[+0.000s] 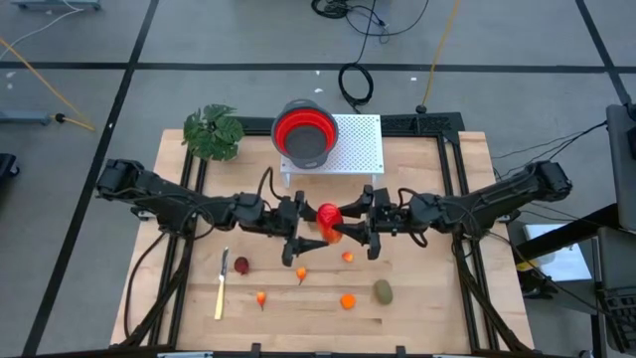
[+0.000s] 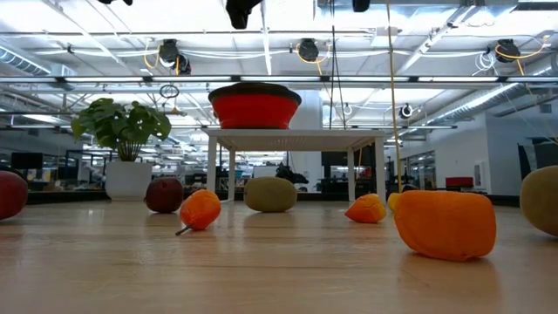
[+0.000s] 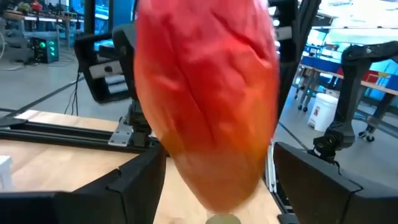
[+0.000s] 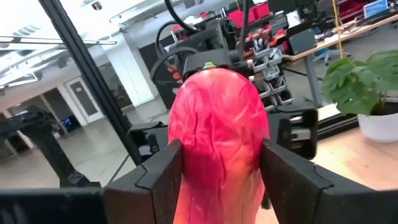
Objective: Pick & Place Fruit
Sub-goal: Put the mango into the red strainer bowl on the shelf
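Observation:
The elongated red-orange fruit (image 1: 328, 219) hangs in the air over the middle of the table, with my right gripper (image 4: 221, 180) shut on it from the table's right. My left gripper (image 3: 217, 186) faces it from the left and is open, one finger on each side of the fruit's orange lower end (image 3: 217, 180). On the table lie a dark red ball (image 1: 241, 265), an olive-brown oval (image 1: 383, 291) and several tiny orange pieces (image 1: 348, 300). The low view shows these pieces resting on the wood, among them an orange one (image 2: 445, 224). My right gripper pinches the red-orange fruit between its two fingers, which lie on opposite sides of its lower half (image 4: 186, 168). The fingers come about level from the table's right. The fruit is lifted clear of the table, its red end with a green tip (image 4: 208, 64) away from the fingers.
A red bowl (image 1: 303, 134) sits on a white perforated stand (image 1: 358, 149) at the far middle. A green plant (image 1: 214, 131) is at the far left, and a pale-yellow knife (image 1: 221, 286) lies near the front left. Bare wood lies along the near edge.

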### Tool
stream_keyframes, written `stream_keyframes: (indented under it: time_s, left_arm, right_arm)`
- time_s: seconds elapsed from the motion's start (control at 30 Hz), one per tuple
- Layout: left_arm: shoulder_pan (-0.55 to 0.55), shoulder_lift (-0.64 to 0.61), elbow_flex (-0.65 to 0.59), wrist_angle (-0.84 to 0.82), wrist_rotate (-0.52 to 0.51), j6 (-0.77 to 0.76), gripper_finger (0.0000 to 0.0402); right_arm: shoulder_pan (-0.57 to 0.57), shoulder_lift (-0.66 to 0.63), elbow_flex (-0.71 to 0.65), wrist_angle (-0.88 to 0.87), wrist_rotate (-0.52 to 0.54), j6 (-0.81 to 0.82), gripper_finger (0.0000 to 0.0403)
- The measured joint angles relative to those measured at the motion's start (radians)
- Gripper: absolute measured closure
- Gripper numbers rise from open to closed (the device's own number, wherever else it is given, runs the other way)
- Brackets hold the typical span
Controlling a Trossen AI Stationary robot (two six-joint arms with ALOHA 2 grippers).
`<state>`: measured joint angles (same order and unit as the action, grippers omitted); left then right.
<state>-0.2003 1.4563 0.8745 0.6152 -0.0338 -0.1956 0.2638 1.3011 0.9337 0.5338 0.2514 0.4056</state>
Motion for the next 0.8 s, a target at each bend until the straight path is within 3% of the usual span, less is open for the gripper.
stream_keyframes:
  time_s: [0.3, 0.67, 0.8]
  left_arm:
    - [0.011, -0.001, 0.0, 0.0, 0.062, -0.036, 0.0105]
    - [0.011, -0.001, 0.0, -0.012, 0.09, -0.049, 0.0106]
    - [0.011, -0.001, 0.0, -0.014, 0.092, -0.034, 0.0126]
  right_arm:
    - [-0.001, 0.086, 0.0, 0.112, -0.018, 0.012, 0.021]
    - [-0.001, 0.088, 0.0, 0.108, -0.022, 0.012, 0.0209]
    - [-0.001, 0.088, 0.0, 0.102, -0.022, 0.019, 0.0209]
